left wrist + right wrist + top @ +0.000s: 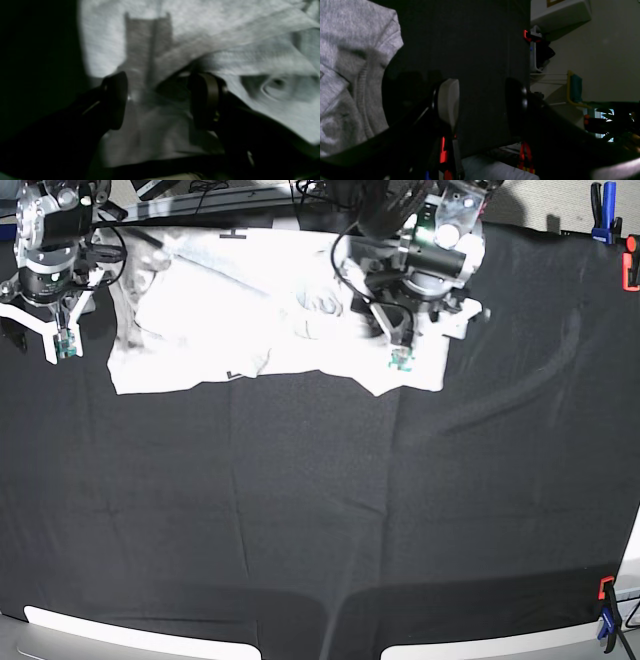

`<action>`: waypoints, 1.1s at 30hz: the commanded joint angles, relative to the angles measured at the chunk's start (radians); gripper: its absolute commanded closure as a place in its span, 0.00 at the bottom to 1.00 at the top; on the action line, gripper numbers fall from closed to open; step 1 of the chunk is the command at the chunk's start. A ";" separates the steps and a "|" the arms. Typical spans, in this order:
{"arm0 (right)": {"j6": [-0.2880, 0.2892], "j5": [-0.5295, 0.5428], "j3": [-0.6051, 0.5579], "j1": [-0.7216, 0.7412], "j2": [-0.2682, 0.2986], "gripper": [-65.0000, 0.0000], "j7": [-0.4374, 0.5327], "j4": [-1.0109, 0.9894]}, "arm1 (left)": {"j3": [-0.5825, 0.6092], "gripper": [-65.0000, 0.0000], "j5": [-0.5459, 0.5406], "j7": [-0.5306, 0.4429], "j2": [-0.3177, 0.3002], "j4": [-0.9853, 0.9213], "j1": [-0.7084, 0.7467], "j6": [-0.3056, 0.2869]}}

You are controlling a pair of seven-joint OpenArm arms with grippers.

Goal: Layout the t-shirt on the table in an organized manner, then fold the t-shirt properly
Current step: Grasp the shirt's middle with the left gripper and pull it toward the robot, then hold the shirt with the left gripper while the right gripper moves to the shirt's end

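Shirt (pixel 250 310) is bunched at the far edge of the desk (pixel 320 510), long axis running side to side, print partly folded under, not laid out yet. Left pincer (pixel 400 350) sits right over the shirt's near corner on its own side: jaws apart, cloth between and under them in the wrist view, no grip closed. Right pincer (pixel 62 340) is off the opposite end, jaws apart over bare black cloth, shirt just beside it, collar ribbing showing. Imo left arm is nearer; right needs a short move inward to reach its end.
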 commanded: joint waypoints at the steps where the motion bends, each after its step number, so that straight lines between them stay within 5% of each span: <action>1: -0.014 -0.020 0.010 0.000 0.014 0.55 0.016 0.016 | 0.002 0.43 -0.047 -0.037 0.005 0.016 -0.005 -0.005; 4: -0.014 -0.020 0.010 0.000 0.014 0.55 0.016 0.016 | 0.003 0.43 -0.156 -0.098 0.006 0.009 -0.005 -0.068; 16: -0.014 -0.020 0.010 0.000 0.014 0.55 0.015 0.016 | 0.003 0.43 -0.241 -0.147 0.017 -0.253 -0.148 -0.072; 23: -0.014 -0.020 0.010 0.000 0.014 0.55 0.015 0.016 | 0.003 0.43 -0.264 -0.054 0.095 -0.180 -0.235 -0.115; 29: -0.014 -0.020 0.010 0.000 0.014 0.55 0.015 0.016 | 0.004 0.43 -0.362 -0.097 0.125 -0.128 -0.235 -0.190; 33: -0.014 -0.023 0.010 0.000 0.013 0.55 0.015 0.016 | 0.003 0.43 -0.323 -0.117 0.124 -0.128 -0.238 -0.189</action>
